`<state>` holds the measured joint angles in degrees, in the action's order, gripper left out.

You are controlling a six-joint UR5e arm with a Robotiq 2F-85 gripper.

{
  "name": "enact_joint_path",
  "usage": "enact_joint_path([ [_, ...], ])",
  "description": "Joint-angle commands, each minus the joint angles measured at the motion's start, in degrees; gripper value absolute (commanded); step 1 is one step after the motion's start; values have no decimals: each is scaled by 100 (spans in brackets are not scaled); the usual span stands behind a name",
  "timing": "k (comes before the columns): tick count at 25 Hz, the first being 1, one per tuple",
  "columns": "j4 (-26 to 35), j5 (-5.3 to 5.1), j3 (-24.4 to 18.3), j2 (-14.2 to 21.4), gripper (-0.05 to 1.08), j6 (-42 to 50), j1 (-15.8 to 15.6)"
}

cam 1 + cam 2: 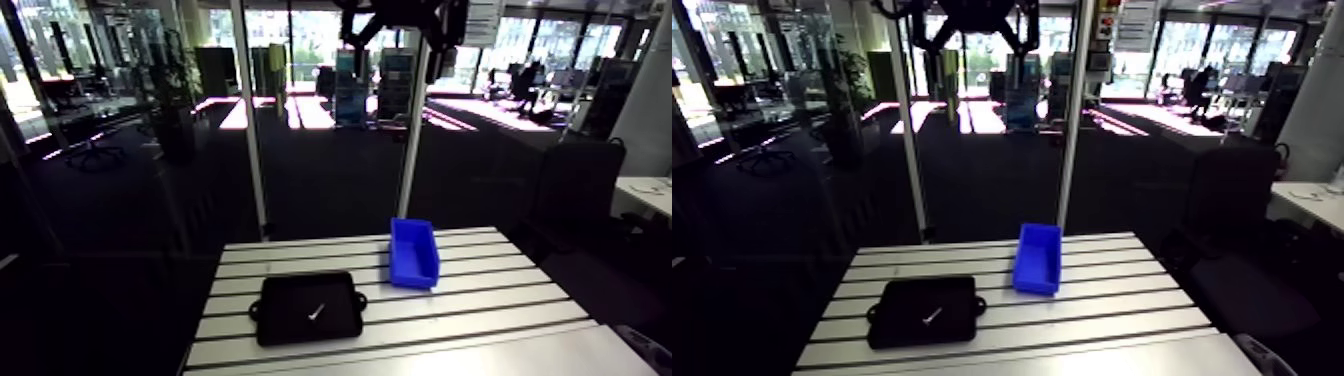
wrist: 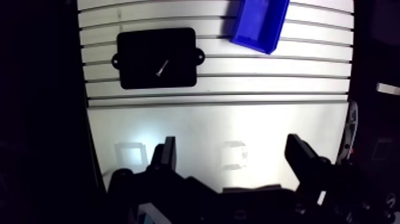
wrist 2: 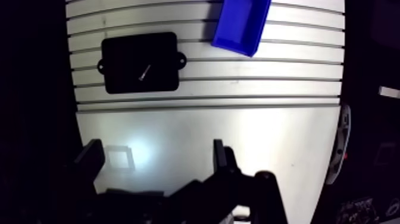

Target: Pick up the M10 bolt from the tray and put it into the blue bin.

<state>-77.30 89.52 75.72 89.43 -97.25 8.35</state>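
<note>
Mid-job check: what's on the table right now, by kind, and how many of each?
Black tray: 1
M10 bolt, lying in the tray: 1
Blue bin: 1
Total: 3

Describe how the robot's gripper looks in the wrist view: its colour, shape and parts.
The gripper is black throughout. Two flat, blocky fingers with squared tips rise from a wider dark base. The base is too dark to show markings or other detail.
</note>
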Motion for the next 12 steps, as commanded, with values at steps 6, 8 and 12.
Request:
enact_joint_path([
  [6,-158,123,-9,44,1,132,9],
  [8,-158,123,-18,44,1,132,9],
  [12,-158,114,-18,44,1,132,9],
])
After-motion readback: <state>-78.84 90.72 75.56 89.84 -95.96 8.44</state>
